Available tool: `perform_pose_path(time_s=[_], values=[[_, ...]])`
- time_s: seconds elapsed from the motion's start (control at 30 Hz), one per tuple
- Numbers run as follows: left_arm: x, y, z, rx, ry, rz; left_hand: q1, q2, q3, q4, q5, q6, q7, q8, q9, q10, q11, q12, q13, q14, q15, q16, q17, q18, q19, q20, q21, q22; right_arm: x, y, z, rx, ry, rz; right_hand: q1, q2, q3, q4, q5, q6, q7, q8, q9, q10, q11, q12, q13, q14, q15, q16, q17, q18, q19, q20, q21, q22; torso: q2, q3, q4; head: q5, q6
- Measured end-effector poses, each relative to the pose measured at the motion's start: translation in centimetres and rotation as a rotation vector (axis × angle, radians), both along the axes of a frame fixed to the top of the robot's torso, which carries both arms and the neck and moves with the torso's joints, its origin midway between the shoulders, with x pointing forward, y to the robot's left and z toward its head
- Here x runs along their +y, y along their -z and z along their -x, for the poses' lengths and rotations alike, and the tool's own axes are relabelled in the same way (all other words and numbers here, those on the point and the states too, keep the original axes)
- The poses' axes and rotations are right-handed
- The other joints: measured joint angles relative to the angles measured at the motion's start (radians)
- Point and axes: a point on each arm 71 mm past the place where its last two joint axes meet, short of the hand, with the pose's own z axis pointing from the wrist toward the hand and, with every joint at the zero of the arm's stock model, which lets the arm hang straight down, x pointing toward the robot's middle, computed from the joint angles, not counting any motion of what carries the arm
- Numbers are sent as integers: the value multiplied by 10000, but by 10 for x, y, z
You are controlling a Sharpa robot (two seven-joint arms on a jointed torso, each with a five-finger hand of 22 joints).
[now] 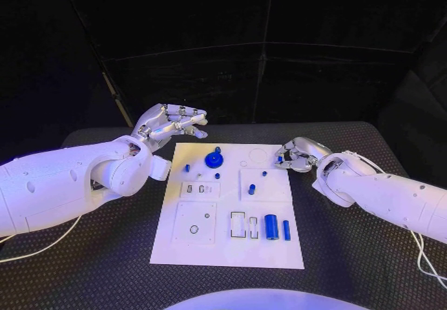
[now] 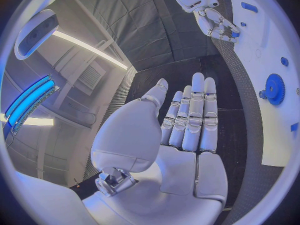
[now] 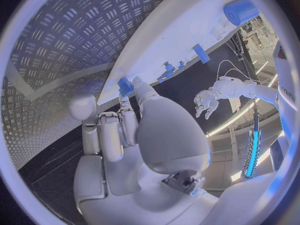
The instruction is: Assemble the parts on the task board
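Looking at it, the right hand [image 1: 296, 157] pinches a small blue part [image 3: 125, 86] at the task board's [image 1: 228, 255] far right edge, so seat it gently while the left hand [image 1: 173, 124] hovers empty, fingers apart.

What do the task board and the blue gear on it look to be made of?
Task board: white, matte, flat with crisp cut recesses, likely plastic sheet, though painted metal is possible. Blue gear: uniformly coloured, slightly glossy, probably moulded or printed plastic.
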Motion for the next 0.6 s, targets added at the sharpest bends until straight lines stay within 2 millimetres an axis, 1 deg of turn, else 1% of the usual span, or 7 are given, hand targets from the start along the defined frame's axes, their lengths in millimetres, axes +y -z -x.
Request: perform_pose_path(time_s=[0.6], values=[[0, 0, 0, 2, -6, -3, 0, 0, 0, 0, 0, 0, 0, 0, 0, 0, 0, 0, 0, 0, 0, 0, -2, 1, 0, 0, 0, 1, -2, 0, 0, 42, 123, 52, 0, 0, 0, 0, 0, -69, 2, 0, 1, 0, 0, 0, 0, 0, 0, 0, -1, 0, 0, 0, 0, -11, 1, 2, -1, -25, -33]])
